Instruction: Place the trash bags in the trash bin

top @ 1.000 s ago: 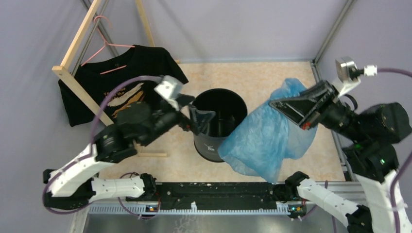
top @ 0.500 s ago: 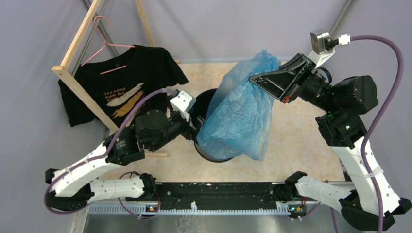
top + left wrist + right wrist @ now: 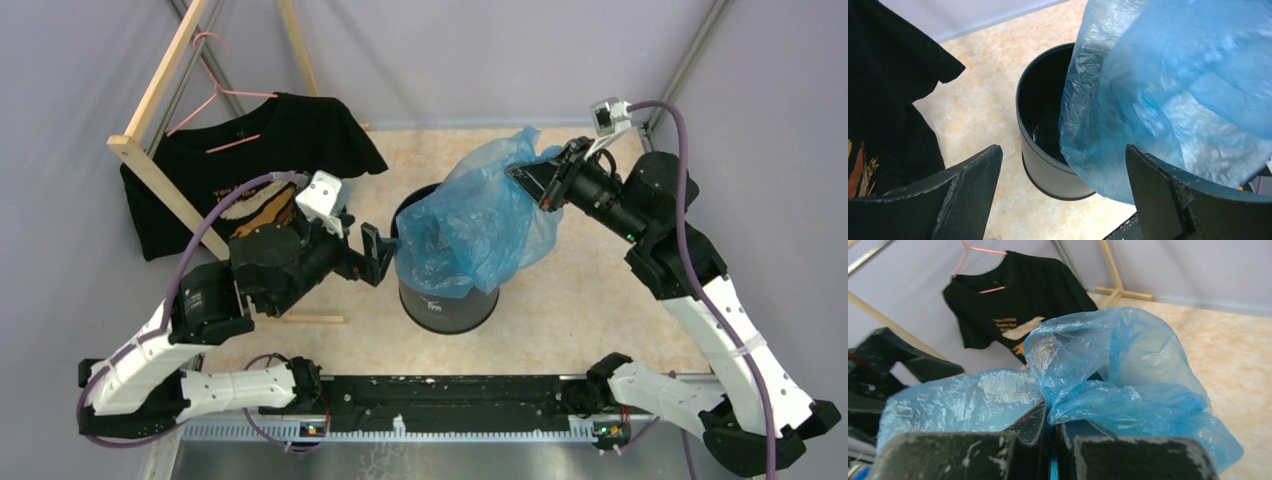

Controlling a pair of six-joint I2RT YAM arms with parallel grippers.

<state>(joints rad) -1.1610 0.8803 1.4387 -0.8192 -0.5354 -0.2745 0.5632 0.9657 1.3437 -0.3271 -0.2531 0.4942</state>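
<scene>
Where it drapes the round bin (image 3: 445, 305), thin bag (image 3: 475, 215) crinkles

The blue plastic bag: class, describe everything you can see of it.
The bag is thin, crinkly, translucent light-blue plastic, bunched at the top where the shut right gripper pinches it. It hangs loose and puffed over the dark round bin, covering most of its mouth, its lower edge lapping over the near rim.
</scene>
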